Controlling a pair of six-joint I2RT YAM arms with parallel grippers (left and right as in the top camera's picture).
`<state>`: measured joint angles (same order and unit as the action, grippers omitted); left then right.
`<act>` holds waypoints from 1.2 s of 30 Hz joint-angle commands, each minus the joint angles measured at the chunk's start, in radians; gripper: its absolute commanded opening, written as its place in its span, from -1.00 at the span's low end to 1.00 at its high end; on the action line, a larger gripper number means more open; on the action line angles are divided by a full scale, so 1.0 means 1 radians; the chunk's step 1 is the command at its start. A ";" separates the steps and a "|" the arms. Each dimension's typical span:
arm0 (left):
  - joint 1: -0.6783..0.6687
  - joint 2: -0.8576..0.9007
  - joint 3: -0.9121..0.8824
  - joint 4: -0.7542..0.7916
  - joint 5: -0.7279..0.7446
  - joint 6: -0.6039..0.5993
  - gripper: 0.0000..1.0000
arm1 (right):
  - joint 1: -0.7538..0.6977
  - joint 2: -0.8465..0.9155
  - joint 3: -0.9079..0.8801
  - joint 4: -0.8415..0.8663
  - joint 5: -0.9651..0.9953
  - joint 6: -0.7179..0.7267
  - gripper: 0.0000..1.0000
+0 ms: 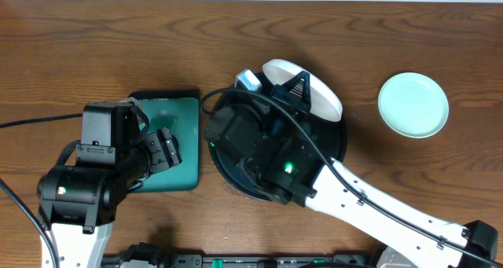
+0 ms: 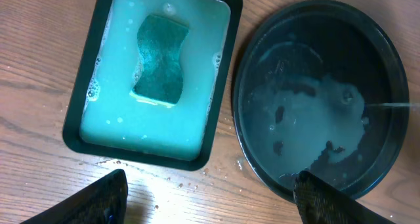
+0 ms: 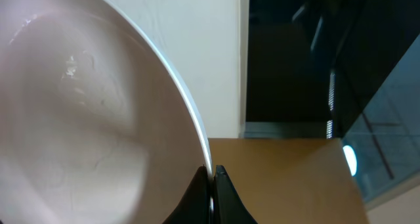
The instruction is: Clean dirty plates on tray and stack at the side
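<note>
The right arm reaches in from the near right corner of the table (image 1: 94, 48) to its middle, wrist turned so that the right gripper (image 3: 212, 178) points about level, away over the far rim of the black tray (image 1: 336, 138). Its claw is pinched tight on the rim of the white plate (image 3: 85, 119), which it holds tilted above the tray's far edge. The left arm stands folded at the near left, its left gripper (image 2: 210, 180) hanging spread wide and empty above the teal tray (image 1: 182, 115), where a sponge (image 2: 159, 60) lies in soapy water. A mint plate (image 1: 413, 104) sits alone toward the far right edge, well apart from the black tray.
</note>
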<state>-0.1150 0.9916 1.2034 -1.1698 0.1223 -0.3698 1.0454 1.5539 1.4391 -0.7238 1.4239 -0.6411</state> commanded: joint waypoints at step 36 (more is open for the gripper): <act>-0.004 0.001 0.006 -0.001 0.001 -0.009 0.63 | 0.021 -0.017 0.021 0.010 0.000 -0.025 -0.98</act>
<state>-0.1150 0.9916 1.2034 -1.1698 0.1223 -0.3698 1.0531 1.5539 1.4391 -0.7166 1.4288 -0.6827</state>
